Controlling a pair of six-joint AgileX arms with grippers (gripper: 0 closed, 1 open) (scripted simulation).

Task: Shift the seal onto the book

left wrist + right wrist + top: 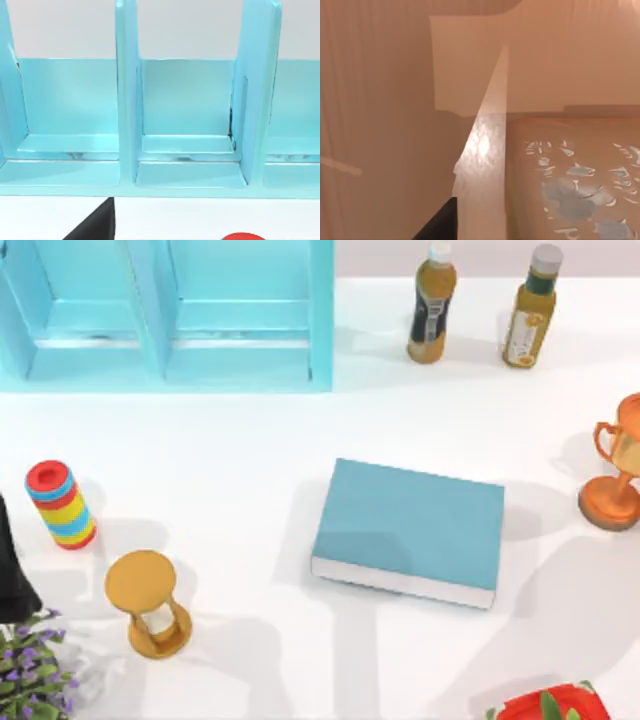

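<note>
Containers first. The turquoise shelf (165, 310) sits in the upper left of the top view. The left wrist view looks straight into its compartments, and you just see bare turquoise floors and back walls. Two bottles stand at the upper right, both with amber stuff inside: one with a white cap (432, 302), one with a grey cap (531, 306). The hourglass (150, 605) at the lower left has pale sand in its lower half. A red thing with green leaves on it (545, 705) pokes in at the bottom right.

The book (408, 528) lies flat mid-bench, a bit right of centre, plain teal cover up and white page edge toward the bottom of the frame. The seal (570, 190) is a tan-brown block jammed right up against the right wrist camera, with pale bluish flecks on one face. You can't tell from that where it sits relative to the book.

A black bit of your right end effector (437, 222) shows beside the seal. A bit of the left end effector (95, 225) shows in front of the shelf, and the left arm (12, 560) is at the left edge of the top view. For either one, I can't tell how wide it is or whether it's got hold of anything.

Also on the bench (230, 460), which is white: a striped ring stack (62, 504) at the left, a purple-flowered plant (30, 680) in the lower left corner and an orange trophy (615, 475) at the right edge. There's a pale grey wall behind the shelf.
</note>
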